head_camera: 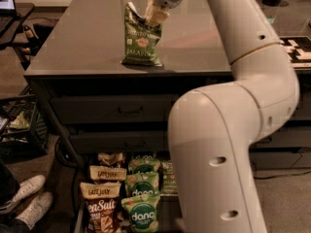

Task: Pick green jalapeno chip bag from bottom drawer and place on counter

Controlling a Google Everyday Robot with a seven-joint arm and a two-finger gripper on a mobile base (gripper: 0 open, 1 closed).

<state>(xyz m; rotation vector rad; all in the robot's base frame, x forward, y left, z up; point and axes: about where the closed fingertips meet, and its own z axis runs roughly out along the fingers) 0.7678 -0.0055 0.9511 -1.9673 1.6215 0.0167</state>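
**Bag on the counter, release to come**

The gripper (pixel 156 14) is up over the counter (pixel 82 47), clenched on the top edge of the bag (pixel 142 39). The bag stands nearly upright, leaning a little to the right at its crumpled top, and its bottom seems to rest on the counter, close to the front edge.

The step in hand looks like the set-down, so the task is nearly finished. To do it well, the bag's weight should sit fully on the counter before the jaws part. A bag this light and crinkly may tip when let go, and falling forward would carry it over the front edge. Laying it back, away from that edge, would be safer. The gripper should then lift straight up, so that a finger does not drag the top along.

There is plenty of bare counter behind the bag and to its left. The arm (pixel 233 110) fills the right side. Below, the drawer (pixel 77 221) stands open with dang bags (pixel 143 194) inside, well apart from the work.
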